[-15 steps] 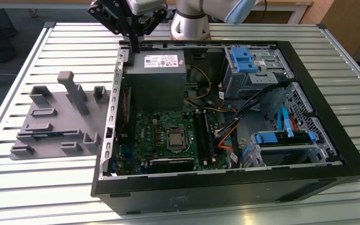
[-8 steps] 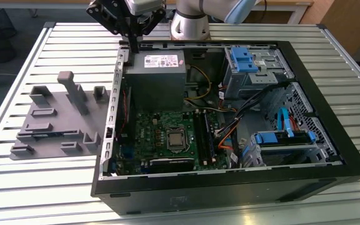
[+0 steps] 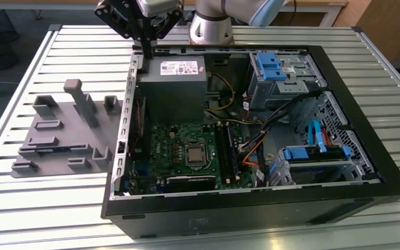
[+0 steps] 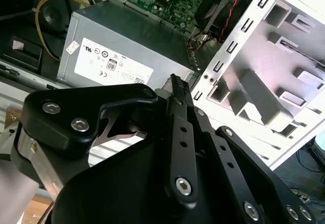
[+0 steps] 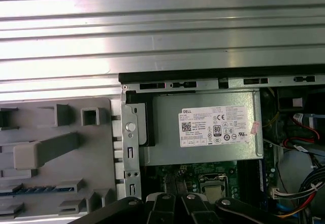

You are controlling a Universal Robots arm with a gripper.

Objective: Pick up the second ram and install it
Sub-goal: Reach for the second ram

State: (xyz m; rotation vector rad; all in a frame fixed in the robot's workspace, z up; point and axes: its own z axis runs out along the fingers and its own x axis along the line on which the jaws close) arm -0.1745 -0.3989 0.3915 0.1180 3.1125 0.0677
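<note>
1. My pincer [image 3: 146, 51] hangs above the far edge of the open computer case [image 3: 255, 203], by the corner where the grey power supply [image 3: 174, 78] sits. Its fingers are drawn together, with nothing between them.
2. The second ram [image 5: 43, 189] is not in my hold. It sits in a slot of the grey holder [image 3: 50, 165], which rests on the slatted bench [image 3: 19, 208] to the exterior view's left of the case, well apart from my pincer.
3. In the first wrist view the stick shows as a thin dark strip with bluish chips. It seems to stand on its long edge. I judge the holder keeps it that way so its upper edge is free for a clamp from above.
4. The case lies on its side with the panel off, so the green motherboard [image 3: 179, 146] faces up. Its long black slots [image 3: 226, 151] can then be reached straight down from above. I cannot tell whether one of them already carries a stick.
5. As I judge it, the pick-up is not yet done. I am high, empty, and nearer the power supply than the holder.
</note>
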